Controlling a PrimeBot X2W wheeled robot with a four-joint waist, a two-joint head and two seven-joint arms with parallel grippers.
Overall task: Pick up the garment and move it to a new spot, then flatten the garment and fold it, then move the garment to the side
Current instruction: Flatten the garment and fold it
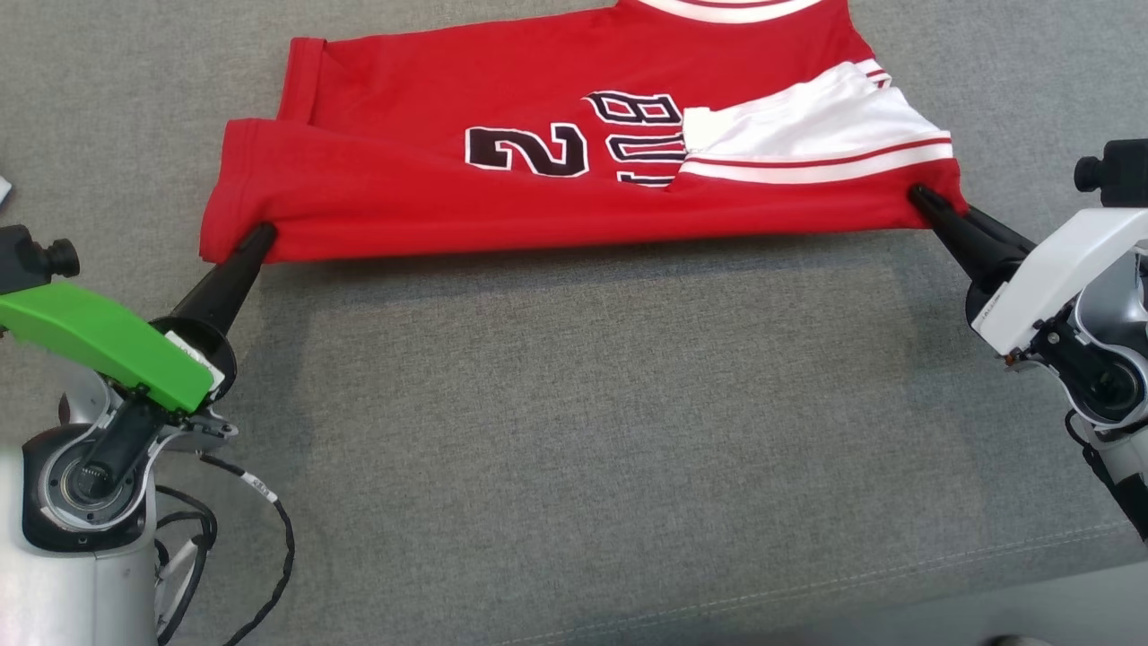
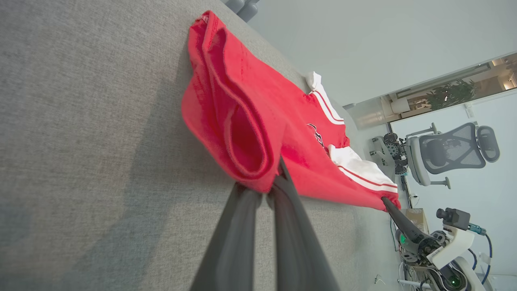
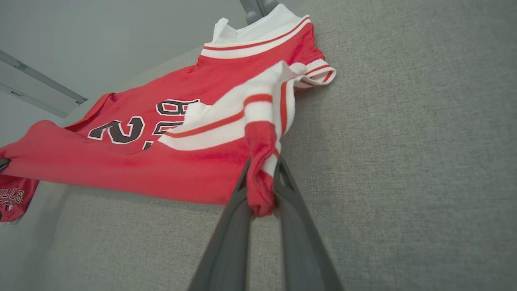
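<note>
The garment [image 1: 421,193] is a red jersey with white sleeves, white trim and black lettering, spread sideways across the grey cushion, its near edge lifted off the surface. My left gripper [image 1: 260,238] is shut on the garment's near left corner; the left wrist view has the red hem [image 2: 242,161] pinched between the dark fingers at my left gripper [image 2: 266,186]. At the near right corner, my right gripper [image 1: 919,197] is shut on the cloth. In the right wrist view the red and white fabric [image 3: 260,190] bunches between the fingers of my right gripper [image 3: 262,182].
The grey cushion [image 1: 574,431] stretches wide in front of the garment, with a seam near its front edge. An office chair [image 2: 448,151] and equipment stand beyond the cushion in the left wrist view. A black cable [image 1: 269,511] hangs by my left arm.
</note>
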